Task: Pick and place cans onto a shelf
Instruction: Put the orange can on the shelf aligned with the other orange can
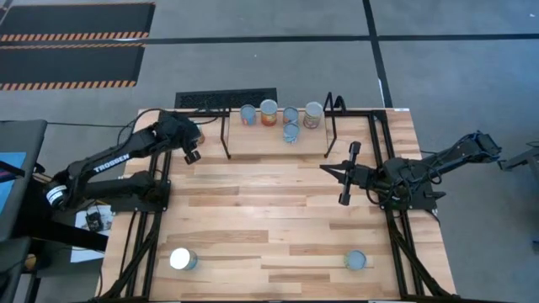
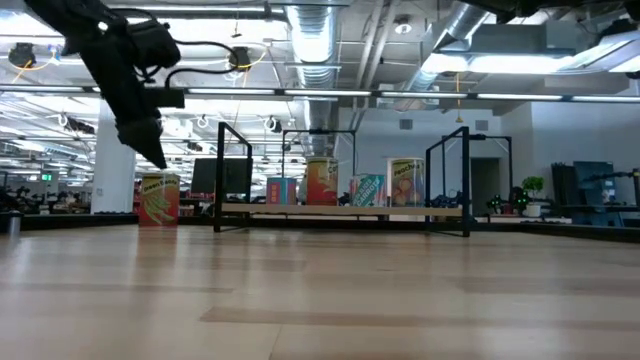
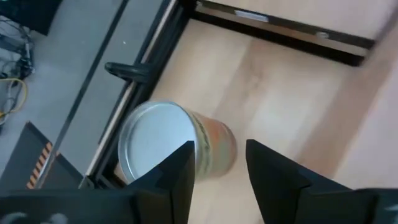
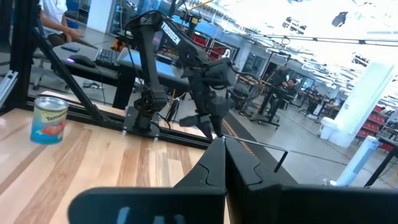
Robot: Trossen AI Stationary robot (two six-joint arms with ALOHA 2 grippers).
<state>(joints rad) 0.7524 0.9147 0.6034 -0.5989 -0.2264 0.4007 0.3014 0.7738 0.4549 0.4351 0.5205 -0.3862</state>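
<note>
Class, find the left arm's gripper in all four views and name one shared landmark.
High view: left gripper at the back left, beside the shelf.
Low view: upper left, above an orange-sided can.
Left wrist view: its fingers at the bottom, open above that can.
Right wrist view: centre, across the table.
Shared landmark: that can.

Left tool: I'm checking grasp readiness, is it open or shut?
Open: the left tool shows a clear gap between its fingers, above a can.
</note>
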